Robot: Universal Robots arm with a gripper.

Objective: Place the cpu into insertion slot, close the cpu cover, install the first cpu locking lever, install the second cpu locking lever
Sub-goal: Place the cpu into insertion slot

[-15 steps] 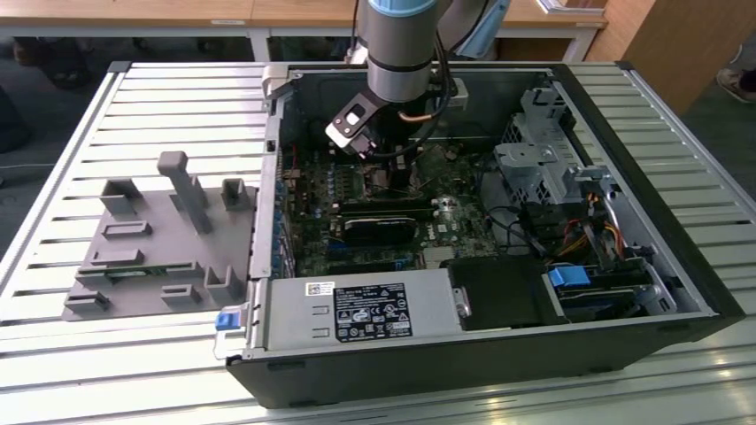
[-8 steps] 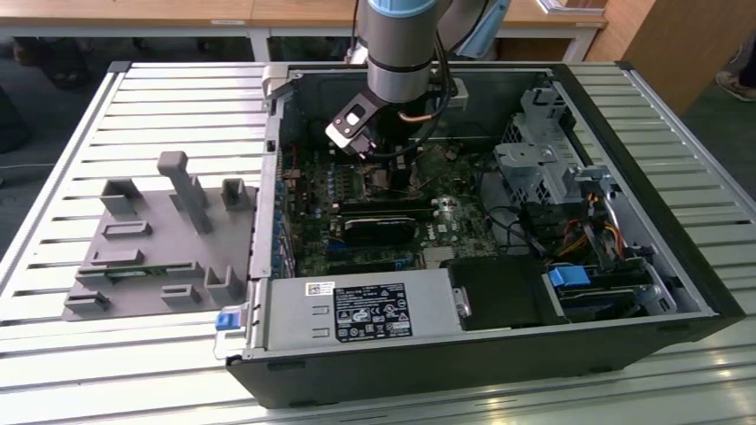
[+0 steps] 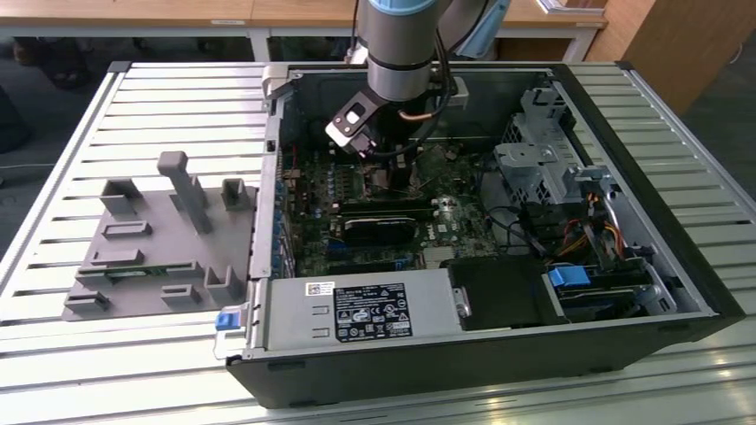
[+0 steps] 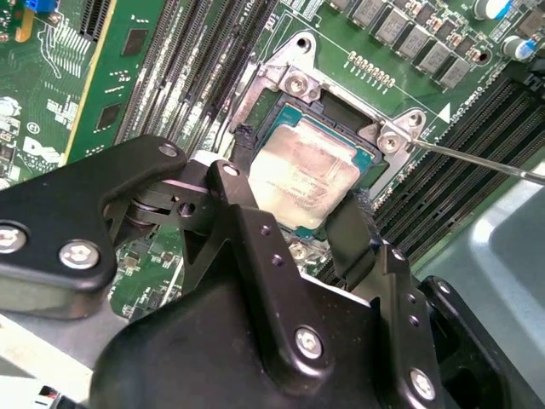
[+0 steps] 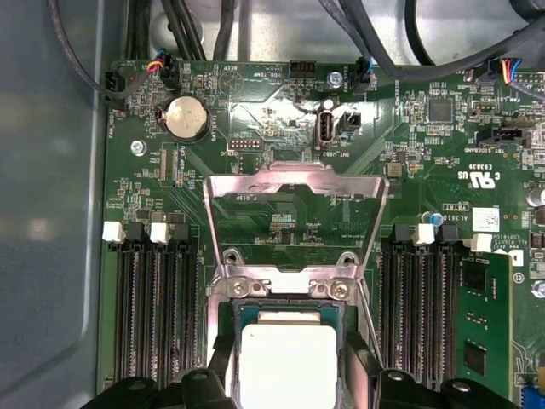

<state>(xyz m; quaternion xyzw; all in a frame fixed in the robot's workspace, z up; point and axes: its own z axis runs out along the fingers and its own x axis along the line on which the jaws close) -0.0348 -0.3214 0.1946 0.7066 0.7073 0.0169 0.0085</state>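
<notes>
Grey moulded fixture [image 3: 154, 239] lies on the desk [image 3: 71, 354] well off to the exterior view's left of the jaws, which are open on either side of the cpu [image 4: 302, 175] at the insertion slot [image 4: 336, 106], the cpu cover [image 5: 294, 183] standing open just beyond them.

Cpu [image 4: 302, 175]: flat square, dull silver-grey top, smudged, thin green edge showing. Lies flat, square to insertion slot [image 4: 339, 104], inside its dark frame. Slot set in green board [image 4: 128, 51], silvery brackets with screws at two sides. Cpu cover [image 5: 255, 183] not closed: thin silvery frame with big square cut-out, swung up off slot on hinge side, board visible through opening. Locking lever [image 4: 477, 160]: thin bright rod, sticking out from slot corner, unlatched.
</notes>
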